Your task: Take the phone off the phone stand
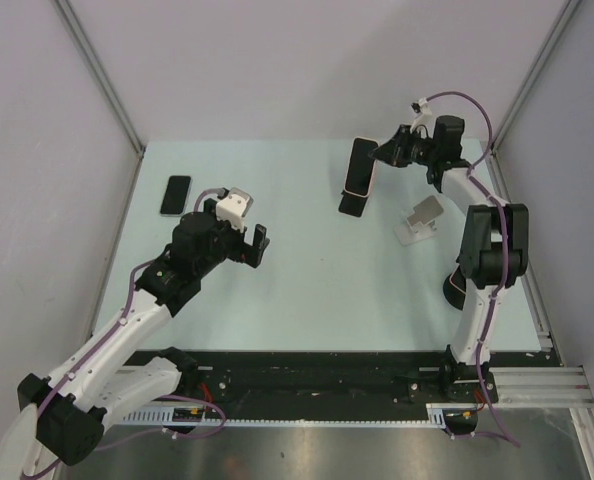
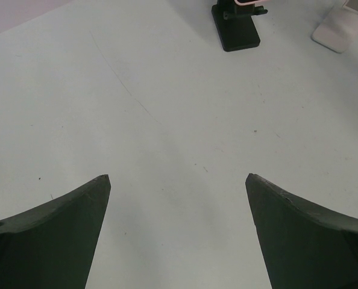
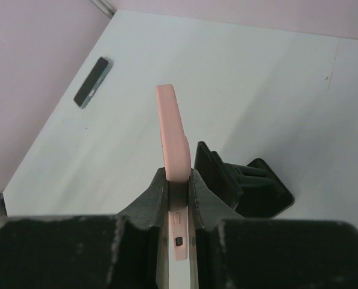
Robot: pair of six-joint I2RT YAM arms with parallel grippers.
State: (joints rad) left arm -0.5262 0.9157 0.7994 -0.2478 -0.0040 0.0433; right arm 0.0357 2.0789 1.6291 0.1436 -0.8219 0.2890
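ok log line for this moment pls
right pincer: shut on pink phone | phone: at black stand, seating unclear | left pincer: open, empty | second phone: flat, far left

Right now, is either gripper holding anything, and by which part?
The right gripper is shut on the pink phone, pinching its two flat faces near the end closest to the wrist. The left gripper is open and holds nothing.

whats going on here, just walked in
The right gripper is shut on the edge of the pink-cased phone, held upright right by the black phone stand. Whether it has cleared the stand is hard to tell. The left gripper hovers open, holding nothing. A second phone lies flat at far left.
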